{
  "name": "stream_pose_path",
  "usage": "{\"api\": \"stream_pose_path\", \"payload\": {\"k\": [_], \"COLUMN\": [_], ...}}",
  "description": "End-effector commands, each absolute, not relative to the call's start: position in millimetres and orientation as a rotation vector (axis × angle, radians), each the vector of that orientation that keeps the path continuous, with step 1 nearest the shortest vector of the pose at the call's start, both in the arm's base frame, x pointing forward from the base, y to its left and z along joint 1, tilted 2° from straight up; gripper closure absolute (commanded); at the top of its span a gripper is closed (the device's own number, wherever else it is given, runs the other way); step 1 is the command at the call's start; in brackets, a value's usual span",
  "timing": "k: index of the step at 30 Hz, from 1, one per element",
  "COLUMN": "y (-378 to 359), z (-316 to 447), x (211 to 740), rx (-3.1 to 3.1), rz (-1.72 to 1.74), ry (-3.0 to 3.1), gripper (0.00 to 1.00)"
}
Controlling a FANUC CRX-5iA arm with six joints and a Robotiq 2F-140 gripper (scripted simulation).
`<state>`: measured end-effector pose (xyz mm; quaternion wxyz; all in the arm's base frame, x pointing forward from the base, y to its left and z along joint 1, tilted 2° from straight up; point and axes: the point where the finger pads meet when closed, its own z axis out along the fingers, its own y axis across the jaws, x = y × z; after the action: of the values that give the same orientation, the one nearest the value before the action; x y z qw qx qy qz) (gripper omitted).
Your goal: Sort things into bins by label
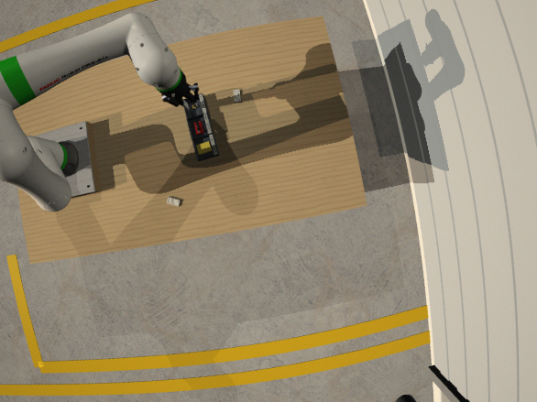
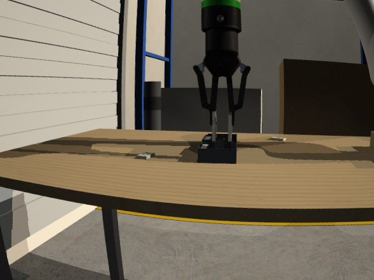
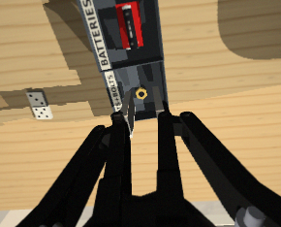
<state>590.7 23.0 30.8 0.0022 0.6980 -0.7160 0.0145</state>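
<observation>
My gripper [image 2: 221, 139] [image 3: 143, 98] is open, its fingertips low in the end bin [image 3: 145, 71], whose partly hidden label ends in "+BOLTS". A brass nut [image 3: 140, 93] lies in that bin, between the parted fingers. The middle bin, labelled BATTERIES [image 3: 96, 36], holds a red holder with a black middle [image 1: 198, 127] [image 3: 138, 24]. The third bin [image 1: 209, 157] holds a yellow block [image 1: 203, 146]; its label is too small to read. One white domino [image 1: 237, 95] [image 2: 145, 155] [image 3: 40, 105] lies on the table beyond the label side. Another white piece [image 1: 174, 201] [image 2: 277, 138] lies on the opposite side.
The three dark bins stand in a row on the wooden table [image 1: 293, 173] [image 2: 287, 184]. The arm's base plate [image 1: 84, 173] is at the table's left in the top view. A slatted wall [image 1: 481, 246] stands beyond the table's far right end.
</observation>
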Motion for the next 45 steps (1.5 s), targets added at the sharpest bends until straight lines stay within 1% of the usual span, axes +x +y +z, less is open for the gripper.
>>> {"api": "stream_pose_path", "payload": {"k": [1, 9, 10, 45], "y": [23.3, 23.2, 23.3, 26.2], "z": [42.4, 48.8, 52.8, 174.3], "x": [590.7, 590.5, 590.4, 588.3], "rx": [2.190, 2.190, 2.190, 2.190], "rz": [0.046, 0.046, 0.046, 0.046], "ry": [-2.246, -2.246, -2.246, -2.246], "gripper": [0.73, 0.73, 0.00, 0.00]}}
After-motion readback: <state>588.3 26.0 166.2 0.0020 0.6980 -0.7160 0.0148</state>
